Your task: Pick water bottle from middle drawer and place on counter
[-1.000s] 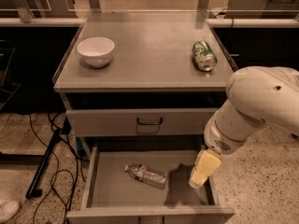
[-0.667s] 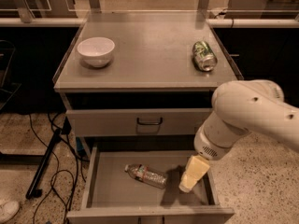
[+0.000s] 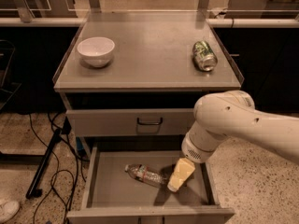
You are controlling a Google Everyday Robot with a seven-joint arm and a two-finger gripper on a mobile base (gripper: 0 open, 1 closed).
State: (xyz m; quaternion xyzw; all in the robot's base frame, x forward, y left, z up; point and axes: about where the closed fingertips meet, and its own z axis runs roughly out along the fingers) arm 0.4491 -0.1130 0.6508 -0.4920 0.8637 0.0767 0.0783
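The middle drawer (image 3: 108,186) stands pulled out at the bottom of the cabinet, and everything else is placed from it. On its flat grey floor, about at the centre, the water bottle (image 3: 145,175) lies on its side, slanted, with its white cap toward the drawer's back left corner and its base toward the front right. The gripper (image 3: 174,185), cream-coloured, is down inside the drawer just right of centre, and its tip is at the bottle's base, touching it or very nearly so. Whether the gripper is released or clenched cannot be told, and the bottle rests on the drawer floor, not lifted. The robot's pale arm (image 3: 233,120) comes in from beyond the drawer's right wall and bends down over its right half. Directly above the open drawer is a closed drawer front (image 3: 107,122) with a dark bar handle, and above that the grey tabletop (image 3: 149,45). On the tabletop, over the drawer's left side, stands a white bowl (image 3: 96,50); over the drawer's right side a green drink can (image 3: 204,56) lies on its side. Dark cables (image 3: 55,169) trail on the speckled floor (image 3: 261,185) left of the drawer.
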